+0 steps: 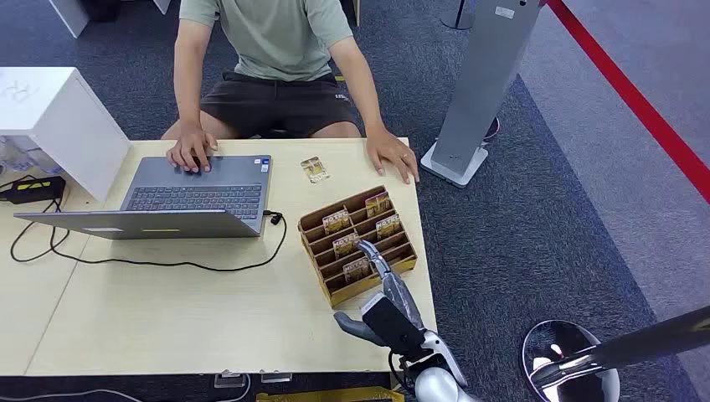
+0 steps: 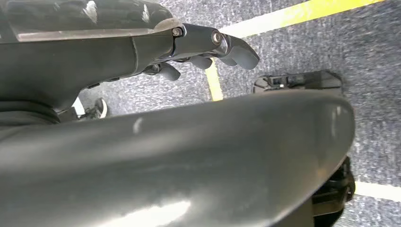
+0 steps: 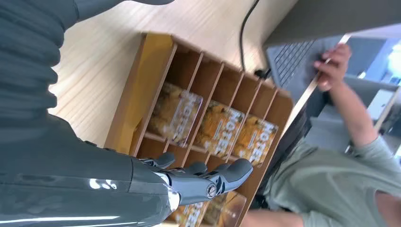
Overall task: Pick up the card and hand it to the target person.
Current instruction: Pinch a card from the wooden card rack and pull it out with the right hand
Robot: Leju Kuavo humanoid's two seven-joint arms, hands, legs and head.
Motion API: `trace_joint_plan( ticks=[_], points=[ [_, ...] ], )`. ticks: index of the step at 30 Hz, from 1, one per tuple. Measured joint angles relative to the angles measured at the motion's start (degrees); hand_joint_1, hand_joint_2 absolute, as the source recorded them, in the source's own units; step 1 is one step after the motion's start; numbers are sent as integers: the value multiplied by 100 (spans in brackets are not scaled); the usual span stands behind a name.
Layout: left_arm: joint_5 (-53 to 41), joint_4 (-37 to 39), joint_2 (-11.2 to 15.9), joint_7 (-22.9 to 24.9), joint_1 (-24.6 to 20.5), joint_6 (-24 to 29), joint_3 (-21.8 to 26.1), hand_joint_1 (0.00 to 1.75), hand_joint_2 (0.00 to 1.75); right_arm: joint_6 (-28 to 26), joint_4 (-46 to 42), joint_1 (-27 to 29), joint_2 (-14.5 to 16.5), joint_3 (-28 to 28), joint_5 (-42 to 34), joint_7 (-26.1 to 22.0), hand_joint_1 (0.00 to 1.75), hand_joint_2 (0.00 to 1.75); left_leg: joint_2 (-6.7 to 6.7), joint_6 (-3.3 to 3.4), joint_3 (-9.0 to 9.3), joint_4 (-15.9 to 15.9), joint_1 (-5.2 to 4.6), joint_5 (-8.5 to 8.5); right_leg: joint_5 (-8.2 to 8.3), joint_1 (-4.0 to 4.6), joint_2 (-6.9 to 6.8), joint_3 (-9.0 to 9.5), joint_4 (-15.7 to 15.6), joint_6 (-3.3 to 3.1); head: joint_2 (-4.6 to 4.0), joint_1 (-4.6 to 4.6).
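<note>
A wooden card holder (image 1: pixel 350 291) stands near the table's right edge, with several yellow-brown cards upright in its slots, among them the nearest card (image 1: pixel 356 268). My right hand (image 1: pixel 387 289) reaches in over the holder's near side with its fingers (image 1: pixel 373 256) stretched out beside that card and holding nothing. The right wrist view has the fingers (image 3: pixel 208 180) just in front of the holder (image 3: pixel 142 94) and its cards (image 3: pixel 220 127). One loose card (image 1: pixel 314 169) lies flat on the table before the seated person (image 1: pixel 276 50). My left hand (image 2: pixel 208 45) hangs over the floor, holding nothing.
An open laptop (image 1: pixel 197 197) is on the table's left half, with one of the person's hands (image 1: pixel 191 153) on it; the other hand (image 1: pixel 392 155) rests by the far right corner. A black cable (image 1: pixel 167 264) loops across the table. A white box (image 1: pixel 50 117) stands far left, a grey pillar (image 1: pixel 481 92) right.
</note>
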Motion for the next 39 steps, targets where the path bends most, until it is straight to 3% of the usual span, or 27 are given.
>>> trace_joint_plan(
  ticks=[3,6,9,12,14,17,20,25,34,39],
  points=[
    [-9,0,6,-33,0,-1,0,0,0,-159,-69,-19,-13,-36,600,406,0,175,0,0,0,0,0,0,0,0,0,0,0,0,0,2],
    [-20,0,15,74,2,36,0,0,0,-43,-296,-109,-68,-95,1780,1281,0,175,0,0,0,0,0,0,1,0,1,0,0,0,0,4],
    [-23,0,23,223,5,61,0,0,0,552,-624,-332,-146,-131,2897,2264,0,175,1,0,2,0,0,2,2,0,2,1,0,0,0,4],
    [-40,0,34,289,4,11,0,0,0,1548,-967,-633,-180,-119,3589,3126,17,175,1,0,3,0,0,3,3,0,2,2,1,0,0,4],
    [-55,0,39,308,4,-27,0,0,0,2225,-1194,-843,-184,-85,3880,3658,53,175,1,1,3,0,0,4,3,0,1,2,2,0,0,-4],
    [-64,0,39,317,3,-40,0,0,0,2788,-1467,-1070,-178,54,3980,4141,115,175,0,1,1,0,0,5,3,0,0,1,3,0,0,-1],
    [-66,0,38,322,0,-40,0,0,0,2985,-1668,-1184,-138,250,3944,4363,134,175,0,1,-2,0,0,4,2,0,0,0,3,0,0,-4],
    [-90,0,38,326,-2,-42,-1,0,0,3013,-1730,-1213,-44,563,3806,4651,128,175,0,1,-4,0,0,4,1,0,-1,-1,3,0,0,-1],
    [-128,0,40,312,-2,-52,-2,0,0,2948,-1663,-1165,-5,869,3674,4793,67,175,0,1,-3,0,0,4,1,0,-1,-1,3,0,0,2],
    [-128,0,42,354,-2,-66,-2,0,0,2863,-1548,-1161,16,913,3599,4777,62,175,-1,1,-4,0,0,4,1,0,-1,-1,3,0,0,-1]
  ],
)
